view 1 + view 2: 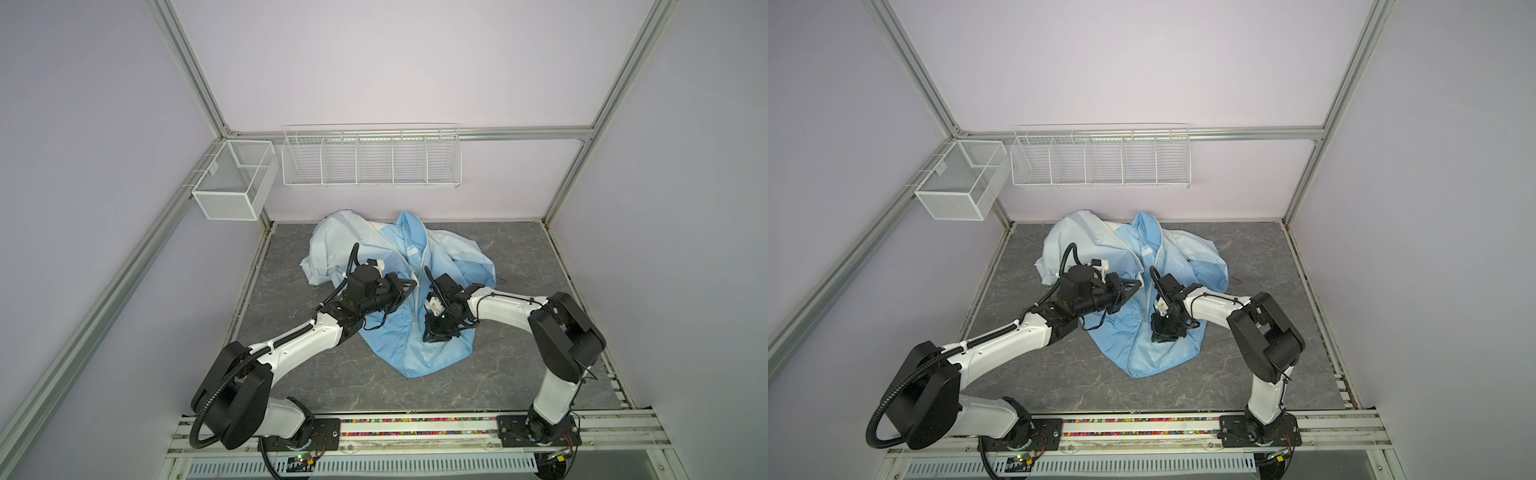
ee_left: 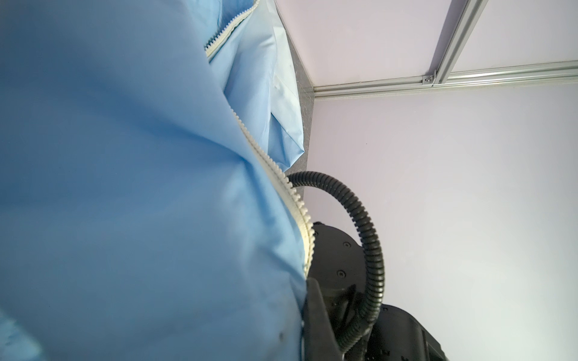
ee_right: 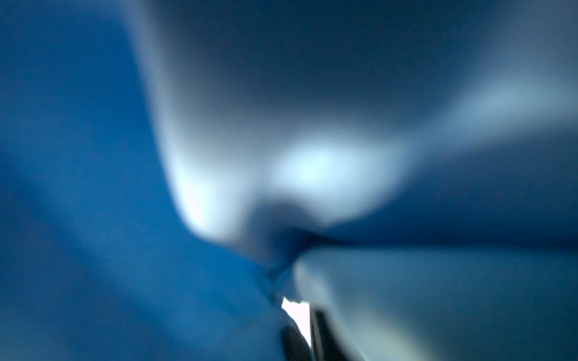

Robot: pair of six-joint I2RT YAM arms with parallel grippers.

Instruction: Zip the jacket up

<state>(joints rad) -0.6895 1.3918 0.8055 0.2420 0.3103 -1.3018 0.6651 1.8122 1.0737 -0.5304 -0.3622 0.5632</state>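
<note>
The light-blue jacket [image 1: 395,332] [image 1: 1125,345] lies crumpled mid-table in both top views, its white zipper [image 1: 400,254] running down the open front. My left gripper [image 1: 409,286] [image 1: 1136,284] is shut on the jacket's zipper edge. In the left wrist view the fabric [image 2: 125,187] drapes over the lens, and the zipper teeth [image 2: 294,200] lead down to one dark finger [image 2: 316,315]. My right gripper [image 1: 434,338] [image 1: 1160,338] points down into the jacket's lower front. The right wrist view is blurred blue fabric [image 3: 93,187]. Two dark fingers [image 3: 291,342] stand close together, and whether they grip is unclear.
The grey marbled table [image 1: 540,332] has a mesh basket [image 1: 235,178] on the left wall and a long wire rack [image 1: 371,160] on the back wall above it. Aluminium frame posts stand at the corners. The arm bases sit on a rail [image 1: 415,428] along the front edge.
</note>
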